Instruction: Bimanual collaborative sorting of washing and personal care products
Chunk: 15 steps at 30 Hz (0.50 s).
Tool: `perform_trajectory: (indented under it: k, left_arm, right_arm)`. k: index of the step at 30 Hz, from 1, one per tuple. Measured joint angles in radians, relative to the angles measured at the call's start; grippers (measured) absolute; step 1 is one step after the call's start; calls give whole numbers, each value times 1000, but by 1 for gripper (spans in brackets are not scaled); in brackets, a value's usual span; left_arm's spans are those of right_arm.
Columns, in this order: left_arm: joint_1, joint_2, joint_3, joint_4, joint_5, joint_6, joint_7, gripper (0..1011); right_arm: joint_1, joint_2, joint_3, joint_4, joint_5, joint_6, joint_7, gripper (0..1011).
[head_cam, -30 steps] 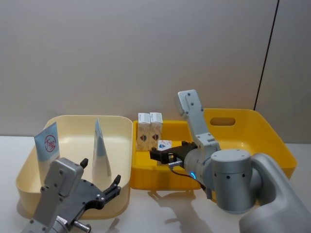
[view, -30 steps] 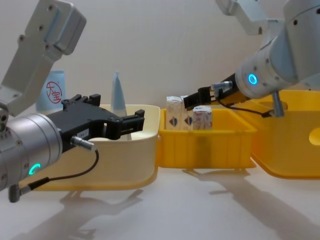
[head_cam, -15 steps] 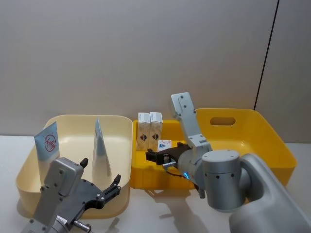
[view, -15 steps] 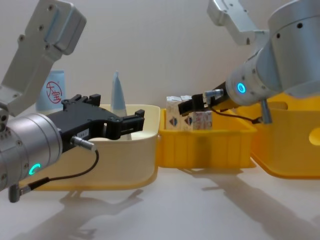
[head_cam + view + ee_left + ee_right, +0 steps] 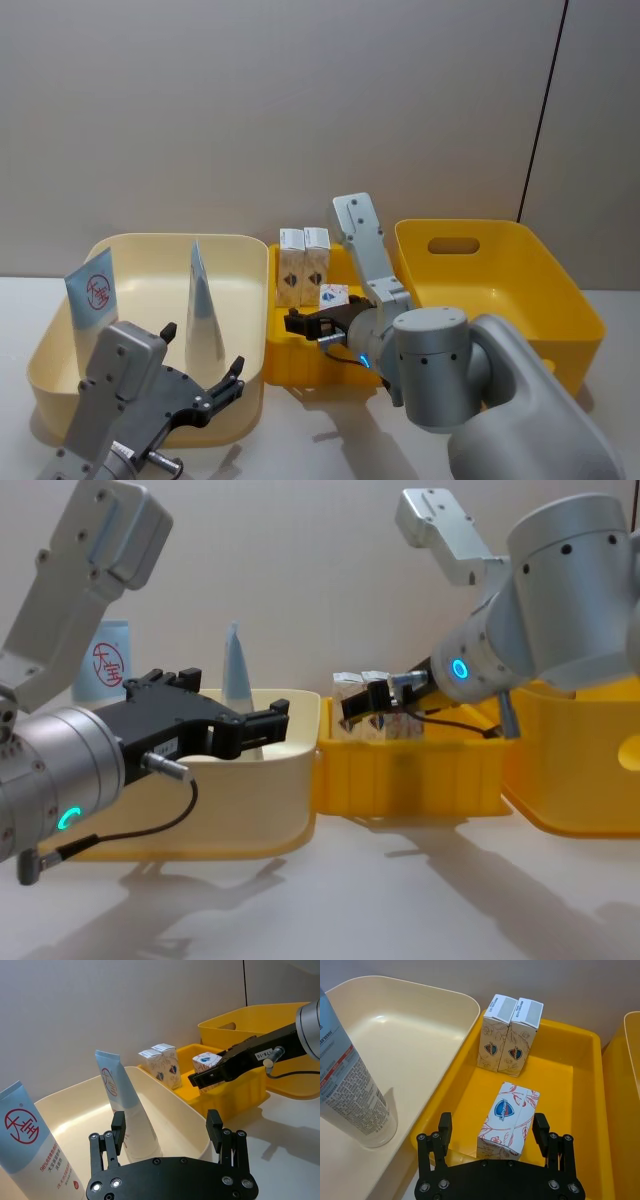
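Observation:
Two white cartons (image 5: 304, 262) (image 5: 510, 1035) stand upright side by side at the back of the small yellow tray (image 5: 275, 360). A third carton (image 5: 333, 297) (image 5: 510, 1115) sits in the tray's middle. My right gripper (image 5: 302, 322) (image 5: 492, 1127) (image 5: 360, 705) hovers open just in front of it, fingers straddling its width without holding it. In the cream tub (image 5: 60, 350) stand a pale blue tube (image 5: 203, 310) (image 5: 125, 1105) and a pale blue red-marked container (image 5: 92, 295) (image 5: 35, 1150). My left gripper (image 5: 205, 350) (image 5: 166, 1127) (image 5: 225, 705) is open and empty at the tub's near rim.
A large yellow tub (image 5: 500, 270) with a handle slot stands right of the small tray. Cream tub, tray and large tub sit in a row, touching. A grey wall rises close behind them. Bare white tabletop lies in front.
My right gripper has swung left across the yellow tray toward the cream tub's side, staying open. The left arm and the products have not moved.

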Motion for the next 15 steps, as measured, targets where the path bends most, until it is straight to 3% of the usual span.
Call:
perform_trajectory:
  k: [15]
  left_arm:
    - [0, 0, 0, 0, 0, 0, 0, 1004]
  right_arm:
    - [7, -18, 7, 35, -14, -16, -15, 987]
